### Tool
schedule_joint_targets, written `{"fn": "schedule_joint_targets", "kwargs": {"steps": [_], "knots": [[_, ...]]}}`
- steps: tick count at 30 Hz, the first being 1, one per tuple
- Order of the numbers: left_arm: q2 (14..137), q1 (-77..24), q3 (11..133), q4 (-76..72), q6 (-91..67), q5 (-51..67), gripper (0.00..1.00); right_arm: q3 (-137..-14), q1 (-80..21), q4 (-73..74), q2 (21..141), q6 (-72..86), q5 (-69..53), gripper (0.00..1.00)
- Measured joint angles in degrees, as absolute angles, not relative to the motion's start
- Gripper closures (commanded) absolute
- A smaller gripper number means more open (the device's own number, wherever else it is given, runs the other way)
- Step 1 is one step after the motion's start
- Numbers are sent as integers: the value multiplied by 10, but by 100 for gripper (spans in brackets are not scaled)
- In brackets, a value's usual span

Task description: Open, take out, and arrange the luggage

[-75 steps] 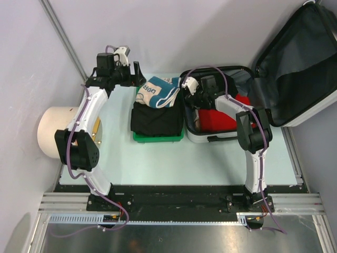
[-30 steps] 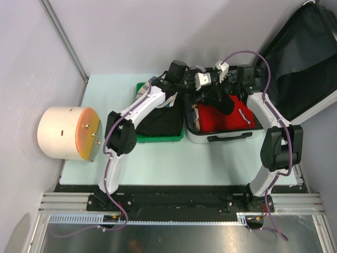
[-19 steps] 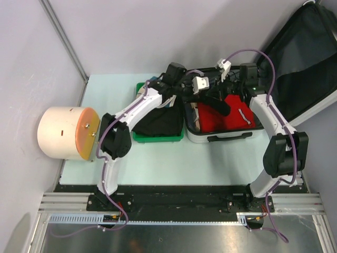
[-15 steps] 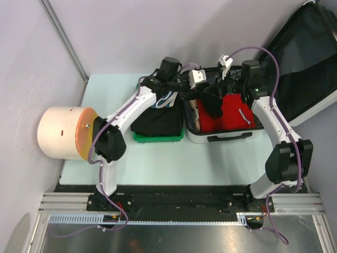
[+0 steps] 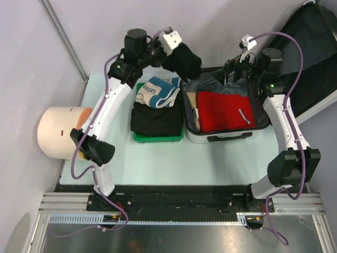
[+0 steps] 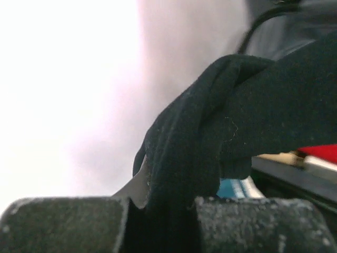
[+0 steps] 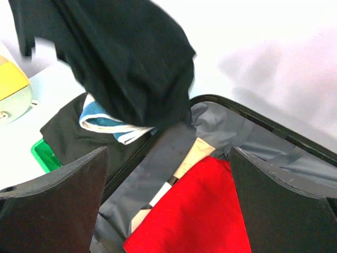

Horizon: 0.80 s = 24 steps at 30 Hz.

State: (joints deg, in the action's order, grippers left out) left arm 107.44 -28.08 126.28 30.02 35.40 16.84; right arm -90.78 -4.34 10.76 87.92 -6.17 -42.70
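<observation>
The luggage point(image 5: 221, 138) lies open at the table's right, its lid point(image 5: 303, 68) leaning back. A red garment point(image 5: 224, 110) fills its grey-lined base point(image 7: 247, 132). My left gripper point(image 5: 178, 50) is raised above the gap between tray and case, shut on a black garment point(image 5: 188, 61) that hangs from it. In the left wrist view the dark cloth point(image 6: 184, 158) is pinched between the fingers point(image 6: 63, 224). My right gripper point(image 5: 234, 71) hovers over the case's back edge, open and empty, above the red garment point(image 7: 205, 216).
A green tray point(image 5: 158, 138) left of the case holds a folded black garment point(image 5: 156, 118) and a blue-and-white cloth point(image 5: 158, 90). A cream cylinder point(image 5: 55, 132) lies at the far left. Grey walls close in behind and on the left.
The left gripper shut on the black garment and lifted it up and left out of the case. The right gripper let go, opened wide and drew back to the right.
</observation>
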Motion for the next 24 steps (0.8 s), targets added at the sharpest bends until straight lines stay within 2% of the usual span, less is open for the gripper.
{"fn": "schedule_joint_targets", "kwargs": {"steps": [5, 9, 12, 19, 22, 23, 24], "knots": [[1135, -236, 1388, 293, 416, 106, 100, -908, -37, 120, 880, -60, -415, 0], [1165, -206, 1398, 276, 458, 77, 100, -908, -37, 125, 882, -60, -413, 0], [1157, -186, 1321, 264, 469, 78, 100, -908, -37, 132, 885, -64, -410, 0], [1069, -187, 972, 281, 471, 130, 100, -905, -37, 155, 885, -81, -407, 0], [1021, -202, 867, 299, 475, 154, 100, -903, -37, 164, 885, -88, -405, 0], [1002, -206, 842, 306, 478, 158, 99, -903, -37, 166, 885, -90, -405, 0], [987, -209, 825, 312, 481, 162, 93, -903, -37, 167, 885, -91, -405, 0]]}}
